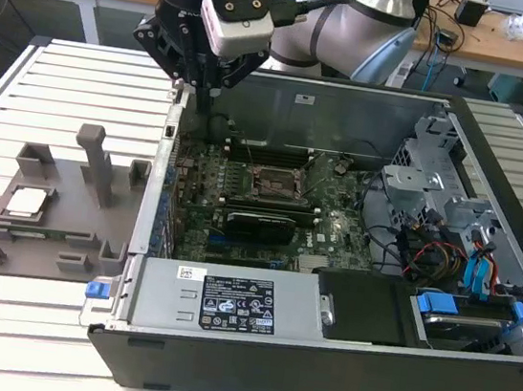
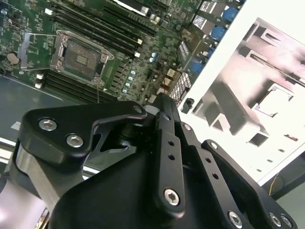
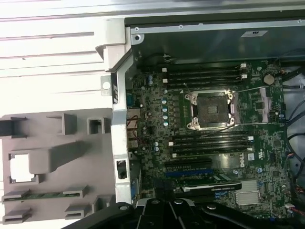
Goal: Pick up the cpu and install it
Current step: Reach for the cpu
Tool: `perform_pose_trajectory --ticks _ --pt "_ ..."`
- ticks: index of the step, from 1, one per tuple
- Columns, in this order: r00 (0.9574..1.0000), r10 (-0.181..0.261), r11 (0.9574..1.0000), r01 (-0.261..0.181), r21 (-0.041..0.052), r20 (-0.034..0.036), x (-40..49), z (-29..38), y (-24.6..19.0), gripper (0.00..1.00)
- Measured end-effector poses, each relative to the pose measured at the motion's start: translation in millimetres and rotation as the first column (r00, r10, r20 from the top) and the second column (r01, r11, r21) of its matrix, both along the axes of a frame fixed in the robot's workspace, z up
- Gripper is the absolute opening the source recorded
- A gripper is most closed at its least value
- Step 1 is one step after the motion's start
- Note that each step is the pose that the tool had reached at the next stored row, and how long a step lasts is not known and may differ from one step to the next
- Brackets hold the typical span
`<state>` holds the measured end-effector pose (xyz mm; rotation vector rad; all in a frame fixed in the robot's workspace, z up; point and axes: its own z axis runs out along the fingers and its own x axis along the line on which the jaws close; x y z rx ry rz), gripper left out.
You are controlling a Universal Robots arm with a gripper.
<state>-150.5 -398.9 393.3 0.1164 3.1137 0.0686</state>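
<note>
black links of the gripper (image 2: 159,99) crowd the front of the second wrist view, and its two fingers look drawn together at the tip with nothing between them. in the exterior view that tip hangs over the computer case (image 1: 315,376) at its far corner on the exterior view's left, just inside the wall, above the motherboard (image 1: 201,218) and not touching it. the cpu (image 1: 27,201) is not in hand. it lies flat in a square seat of the grey fixture plate (image 1: 55,226), near the plate's edge on the exterior view's left. the plate rests on the slatted tabletop (image 1: 14,317) beside the case, and the chip is well apart from the gripper. the socket (image 3: 211,109) in the middle of the board shows a dark square within its metal frame, with no pale chip in it. by my reading the work is at the pick-up step, grasp not begun. a grasp would call for the pincer over the plate rather than the case, opened wider than the chip and squared to its edges. it should come down gently, since the chip is thin and sits low beside the upright post (image 1: 99,169).
</note>
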Motion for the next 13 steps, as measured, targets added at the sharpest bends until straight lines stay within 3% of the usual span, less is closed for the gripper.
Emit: perform_pose_trajectory --ticks 8,13 --pt "1.0 0.0 1.0 0.0 -0.0001 -0.0001 -15.4 0.0 0.0 0.11" --pt "1.0 0.0 1.0 0.0 -0.0001 -0.0001 -19.5 0.0 0.0 0.11"
